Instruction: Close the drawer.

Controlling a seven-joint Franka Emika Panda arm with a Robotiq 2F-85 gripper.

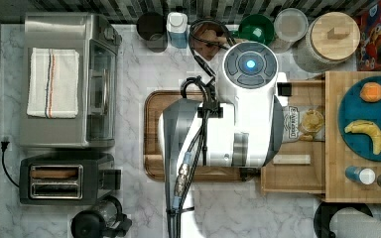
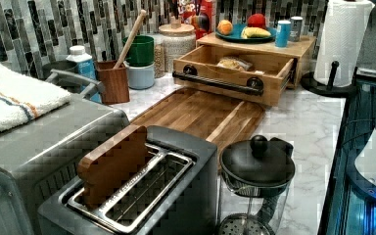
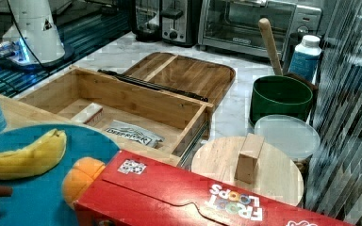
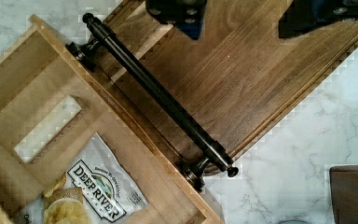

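The light-wood drawer (image 2: 235,66) stands pulled out of its wooden cabinet (image 2: 293,49), and its long black bar handle (image 2: 215,83) faces the dark cutting board. In the wrist view, the handle (image 4: 163,100) runs diagonally along the front of the drawer (image 4: 37,93). My gripper (image 4: 242,14) hangs open over the cutting board (image 4: 261,70), on the board side of the handle and apart from it, with nothing between its fingers. In the top view, my white arm (image 1: 243,99) covers the board and the front of the drawer (image 1: 292,176).
A chip bag (image 4: 98,186) and a white block (image 4: 46,128) lie in the drawer. A fruit plate (image 1: 369,119) sits on the cabinet top. A toaster (image 1: 59,181), toaster oven (image 1: 64,79), French press (image 2: 257,176), jars and a paper towel roll (image 2: 342,39) ring the marble counter.
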